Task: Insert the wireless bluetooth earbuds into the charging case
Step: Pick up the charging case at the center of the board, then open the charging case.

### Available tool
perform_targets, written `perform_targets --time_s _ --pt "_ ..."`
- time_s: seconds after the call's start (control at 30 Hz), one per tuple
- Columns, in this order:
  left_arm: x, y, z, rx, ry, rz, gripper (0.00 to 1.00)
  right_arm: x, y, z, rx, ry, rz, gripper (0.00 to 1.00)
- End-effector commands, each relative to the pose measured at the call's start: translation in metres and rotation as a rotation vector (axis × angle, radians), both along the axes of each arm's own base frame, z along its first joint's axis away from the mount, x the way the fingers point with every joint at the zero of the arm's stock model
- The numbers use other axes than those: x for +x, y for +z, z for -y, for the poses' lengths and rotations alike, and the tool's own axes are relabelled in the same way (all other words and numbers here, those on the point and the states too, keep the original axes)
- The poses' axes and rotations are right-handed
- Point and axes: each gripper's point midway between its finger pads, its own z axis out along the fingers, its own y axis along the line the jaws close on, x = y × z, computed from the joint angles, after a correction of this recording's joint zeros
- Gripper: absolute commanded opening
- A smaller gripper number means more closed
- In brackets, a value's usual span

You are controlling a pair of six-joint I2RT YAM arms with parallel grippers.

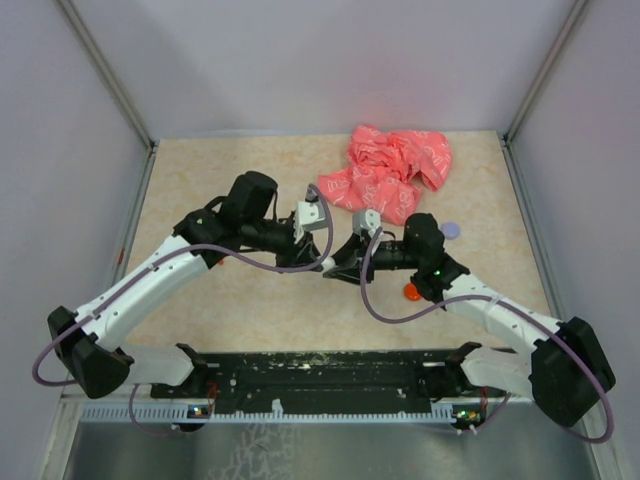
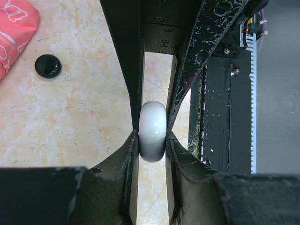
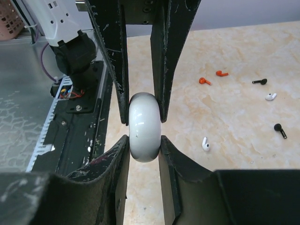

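A glossy white, rounded plastic charging case [image 2: 153,123] is held edge-on between the two arms, above the middle of the beige, marble-patterned counter [image 1: 220,180]. The left end effector [image 2: 153,140] is closed on it, its scuffed matte black fingers [image 2: 131,154] pressed against both smooth flanks. The right end effector [image 3: 144,146] is still partly open around the same case, from the opposite side. In each wrist view the arm's own fingers rise from the lower edge, and the other arm's scratched, paint-flecked fingers come down from the top.

In the overhead view the case itself is partly visible where the two tips meet.

Only the right wrist view shows the tiny stemmed earbuds, which lie scattered and well apart on the counter. Two orange earbuds [image 3: 202,80] lie near each other; two black earbuds [image 3: 259,81] and two white earbuds [image 3: 205,144] are spread beyond the fingers.

A flat round black disc [image 2: 48,65] is seen only in the left wrist view, beside a crumpled pink printed plastic bag [image 1: 390,175]. A pale purple disc [image 1: 450,229] and an orange disc [image 1: 411,292] appear only from overhead, near the right arm.
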Motion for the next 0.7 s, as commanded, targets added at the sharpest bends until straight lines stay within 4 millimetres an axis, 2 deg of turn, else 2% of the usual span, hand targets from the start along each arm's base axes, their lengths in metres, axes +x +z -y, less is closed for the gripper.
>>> perform_targets --time_s 0.0,0.5,0.6,0.67 --pt "0.004 0.0087 0.003 0.014 -0.005 0.05 0.08 -0.0021 0.0233 -0.0037 0.041 0.052 0.069 0.3" --pt "0.0072 0.003 0.0048 0.065 0.02 0.069 0.08 -0.0069 0.0201 -0.005 0.053 0.082 0.054 0.31" --pt "0.0065 0.0024 0.0054 0.066 0.018 0.066 0.09 -0.0081 0.0192 -0.0055 0.062 0.089 0.052 0.27" --pt "0.0073 0.0025 0.0051 0.067 0.024 0.066 0.17 -0.0065 0.0182 -0.0056 0.071 0.08 0.06 0.2"
